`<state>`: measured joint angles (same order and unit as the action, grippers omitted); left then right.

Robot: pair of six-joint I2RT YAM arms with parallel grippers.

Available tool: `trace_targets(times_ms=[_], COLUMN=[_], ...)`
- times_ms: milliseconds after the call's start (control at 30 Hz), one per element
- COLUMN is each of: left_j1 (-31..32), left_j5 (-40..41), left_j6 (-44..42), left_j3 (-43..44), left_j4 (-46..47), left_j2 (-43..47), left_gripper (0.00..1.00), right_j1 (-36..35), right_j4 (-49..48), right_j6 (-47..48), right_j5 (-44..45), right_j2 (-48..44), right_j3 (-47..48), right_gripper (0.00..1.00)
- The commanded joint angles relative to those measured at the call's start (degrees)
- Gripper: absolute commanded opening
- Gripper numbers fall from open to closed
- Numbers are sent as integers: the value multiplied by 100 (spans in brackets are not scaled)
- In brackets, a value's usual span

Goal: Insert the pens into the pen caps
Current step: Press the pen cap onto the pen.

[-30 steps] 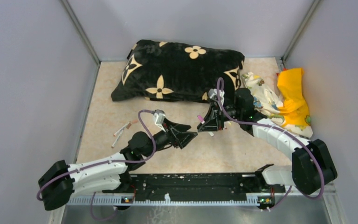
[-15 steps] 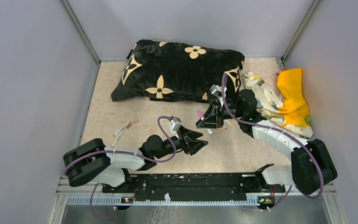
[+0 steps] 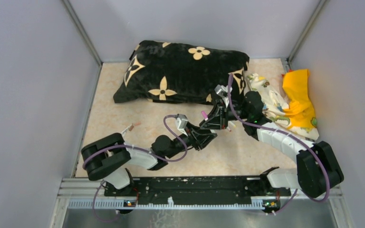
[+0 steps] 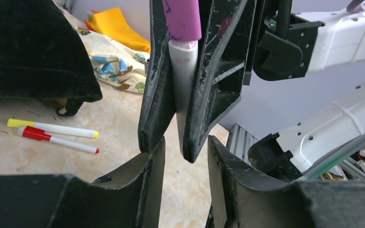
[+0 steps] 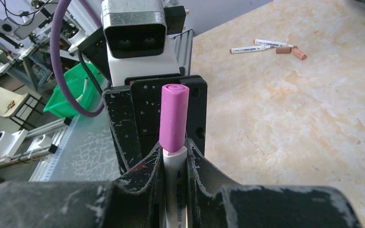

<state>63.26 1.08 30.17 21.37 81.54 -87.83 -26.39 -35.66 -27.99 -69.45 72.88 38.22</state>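
My right gripper [image 3: 210, 124] is shut on a white pen [image 5: 176, 190] that wears a pink cap [image 5: 173, 118], also visible from above [image 3: 203, 114]. My left gripper [image 3: 207, 138] is open and empty. Its fingers sit just below the right gripper's tips, facing them [image 4: 185, 142]. The held pen [image 4: 183, 71] stands above that gap. A yellow-capped pen [image 4: 52, 128] and a red-capped pen [image 4: 57, 140] lie on the table by the cushion's corner. Two more white pens [image 5: 261, 45] and two brownish caps [image 5: 292, 51] lie far left on the table [image 3: 129, 127].
A black cushion with cream flowers [image 3: 180, 71] lies at the back. A patterned cloth [image 3: 266, 95] and a yellow cloth [image 3: 298, 95] lie at the right wall. Grey walls close three sides. A green bin [image 5: 76, 88] stands off the table.
My left arm has swung right and forward, bringing its open gripper from mid-table to just under the right gripper. The right gripper has shifted only slightly with the pen.
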Motion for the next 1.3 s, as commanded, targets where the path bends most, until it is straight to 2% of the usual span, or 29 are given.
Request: trace_targets(times_ms=[0, 233, 367, 500, 633, 733, 900, 1033, 1167, 1267], left_j1=[30, 28, 28, 19, -5, -24, -31, -33, -42, -40], left_j5=[190, 272, 317, 362, 390, 436, 420, 505, 686, 718], left_j6=[31, 88, 7, -129, -229, -263, -263, -207, -179, -200], left_j3=[177, 140, 10, -108, -182, -227, -153, -100, -82, -43], left_j4=[621, 702, 768, 664, 407, 314, 119, 147, 197, 214], left_j2=[-190, -292, -170, 51, 348, 492, 613, 592, 616, 621], left_gripper=[40, 0, 0, 0, 0, 0, 0, 0, 0, 0], right_j1=[3, 5, 7, 7, 2, 8, -59, -147, -182, -206], right_j4=[-336, -350, -189, 295, 357, 390, 261, -237, -886, -1194], right_j6=[-27, 4, 242, 708, 808, 872, 843, 576, 163, 4], right_j5=[-25, -89, -210, -265, -279, -267, -191, -92, 30, 49], right_j2=[3, -9, -2, -4, 6, 14, 37, 70, 120, 144], right_j3=[-60, -60, -46, 42, 20, 4, -69, -253, -460, -533], right_gripper=[0, 0, 2, 23, 32, 34, 35, 34, 26, 11])
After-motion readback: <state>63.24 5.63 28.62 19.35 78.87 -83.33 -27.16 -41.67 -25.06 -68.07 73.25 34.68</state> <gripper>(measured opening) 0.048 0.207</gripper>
